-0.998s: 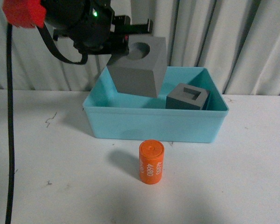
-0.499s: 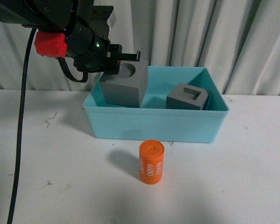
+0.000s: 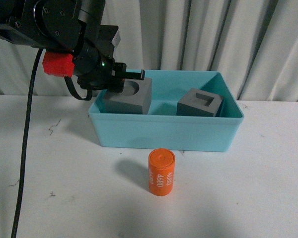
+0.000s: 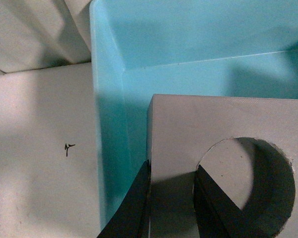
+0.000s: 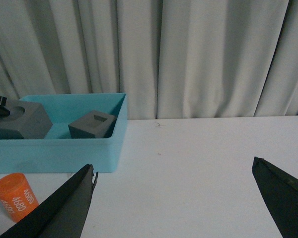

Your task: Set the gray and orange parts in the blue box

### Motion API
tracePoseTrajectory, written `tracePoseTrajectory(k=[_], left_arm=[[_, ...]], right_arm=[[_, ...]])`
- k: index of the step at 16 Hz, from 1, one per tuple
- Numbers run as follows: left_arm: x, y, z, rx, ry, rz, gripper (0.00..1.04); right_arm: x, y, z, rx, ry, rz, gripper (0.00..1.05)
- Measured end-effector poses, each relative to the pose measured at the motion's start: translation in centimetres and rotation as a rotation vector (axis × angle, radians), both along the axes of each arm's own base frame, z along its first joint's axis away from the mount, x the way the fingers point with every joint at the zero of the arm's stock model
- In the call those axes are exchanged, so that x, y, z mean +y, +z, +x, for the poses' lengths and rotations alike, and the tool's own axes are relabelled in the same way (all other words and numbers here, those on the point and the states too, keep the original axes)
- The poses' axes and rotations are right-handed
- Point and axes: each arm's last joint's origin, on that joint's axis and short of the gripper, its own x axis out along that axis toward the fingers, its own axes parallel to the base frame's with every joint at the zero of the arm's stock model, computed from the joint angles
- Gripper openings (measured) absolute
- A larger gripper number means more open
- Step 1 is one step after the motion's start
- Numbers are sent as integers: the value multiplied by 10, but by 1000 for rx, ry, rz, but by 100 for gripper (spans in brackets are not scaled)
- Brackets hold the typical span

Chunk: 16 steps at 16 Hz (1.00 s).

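My left gripper (image 3: pixel 123 79) is shut on the gray cube with the round recess (image 3: pixel 129 98), one finger in the recess and one outside the wall. The cube sits low in the left end of the blue box (image 3: pixel 164 131). From the left wrist the cube (image 4: pixel 228 129) stands clear of the box's corner (image 4: pixel 111 99). The gray cube with the square recess (image 3: pixel 199 103) rests in the box's right half. The orange cylinder (image 3: pixel 161 172) with white numerals stands on the table in front of the box. My right gripper (image 5: pixel 174 171) is open over bare table, right of the box (image 5: pixel 59 153) and cylinder (image 5: pixel 15 196).
Gray curtains (image 3: pixel 228 39) hang behind the white table (image 3: pixel 64 188). My left arm's black cable (image 3: pixel 25 148) hangs down at the left. Small dark marks dot the tabletop (image 3: pixel 53 127).
The left gripper has lowered the gray cube with the round recess from above the box's back wall down into its left end. The orange cylinder and the other cube have not moved.
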Motion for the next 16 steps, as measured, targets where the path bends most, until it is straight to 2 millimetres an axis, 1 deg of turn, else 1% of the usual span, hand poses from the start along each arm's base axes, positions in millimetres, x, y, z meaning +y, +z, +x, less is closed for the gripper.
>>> tracePoseTrajectory(k=[2,4,6,7,8,9,10,11,12,13,15,16], left_arm=[[3,1,1,-9,6,-3,40],[5,0,1,-7,15,-9,65],[10,0,-8,15,17,-41,85],[16,7,-18,34,15,-90,97],[23,16,-27,32,13,-128,100],[33,34,-45,21,5,-182,97],[44,51,-63,-5,-9,-217,98],[60,71,-94,-10,-15,-267,98],[72,79,-119,-4,-9,-289,98],[87,80,-152,28,23,-311,98],[99,68,-187,90,74,-316,98],[105,56,-212,134,118,-318,98]], right_arm=[[0,0,0,0,0,0,98],[0,0,0,0,0,0,98],[0,0,0,0,0,0,98],[0,0,0,0,0,0,98],[0,0,0,0,0,0,98],[0,0,0,0,0,0,98],[0,0,0,0,0,0,98],[0,0,0,-1,0,0,98],[0,0,0,0,0,0,98],[0,0,0,0,0,0,98],[0,0,0,0,0,0,98],[0,0,0,0,0,0,98]])
